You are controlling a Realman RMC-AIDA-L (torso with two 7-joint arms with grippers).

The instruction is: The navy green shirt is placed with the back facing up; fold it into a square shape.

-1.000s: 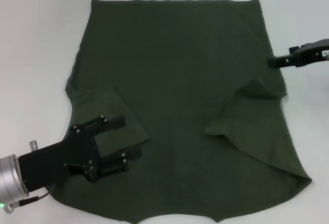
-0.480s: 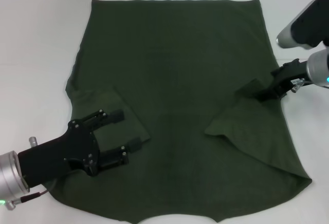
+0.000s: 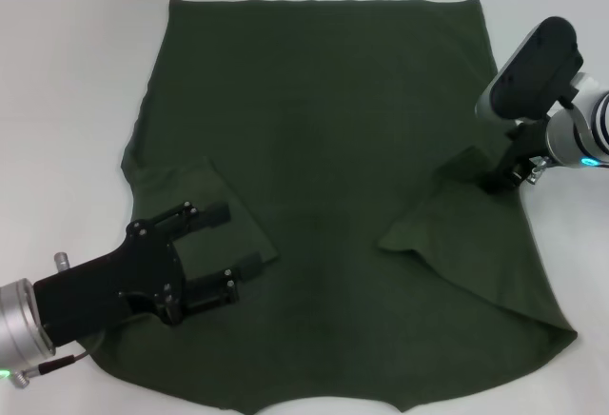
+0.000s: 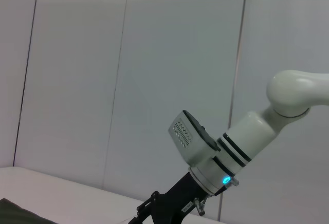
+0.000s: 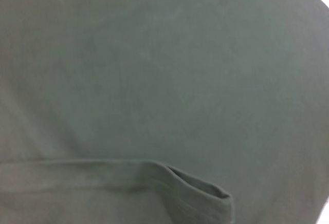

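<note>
both end effectors sit at opposite sides of the navy green shirt [image 3: 333,167], which lies spread flat over the white desk [image 3: 67,72], hem at the far side and both sleeves already turned inward. left end effector [image 3: 228,248] hovers low over the folded left sleeve [image 3: 214,215], its two fingers spread apart and gripping nothing, the black wrist reaching in from the near left corner. right end effector [image 3: 504,179] is down at the shirt's right edge, just where the folded right sleeve [image 3: 447,210] begins; whether its fingers are closed on cloth cannot be told. the shirt's long axis runs away from the robot, so a lengthwise fold likely turns on that right edge, which the right arm is nearer. its white forearm angles steeply down from the right.
</note>
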